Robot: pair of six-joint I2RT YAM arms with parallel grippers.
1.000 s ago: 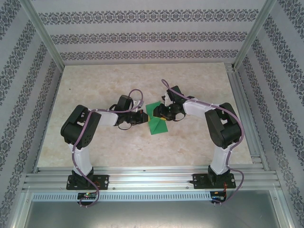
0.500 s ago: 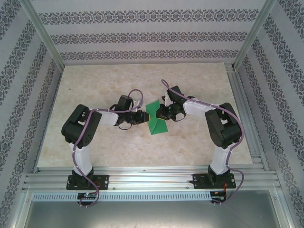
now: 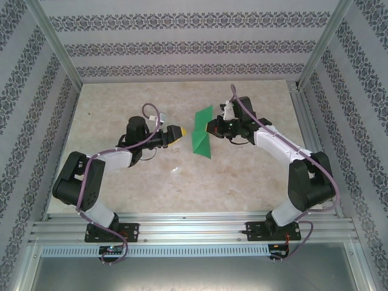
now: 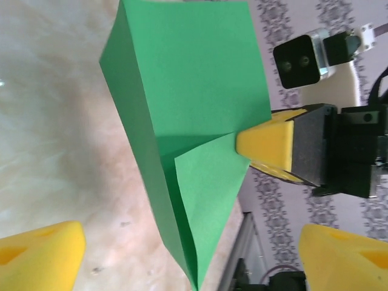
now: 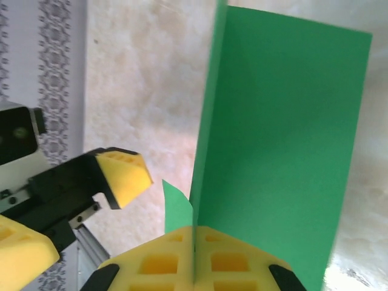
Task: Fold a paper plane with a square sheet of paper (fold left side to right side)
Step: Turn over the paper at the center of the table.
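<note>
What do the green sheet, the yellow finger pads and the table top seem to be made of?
Green sheet: thin matte paper, probably; it holds sharp creases.
Yellow pads: soft-looking foam or rubber, matte, with moulded hollows.
Table top: smooth beige marble-look surface, perhaps laminate; faint veining.

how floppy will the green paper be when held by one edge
Probably light and floppy: the green paper looks thin, pinched at one edge by the right gripper. Its crease likely stiffens it somewhat, since the panels stand up unsupported.
</note>
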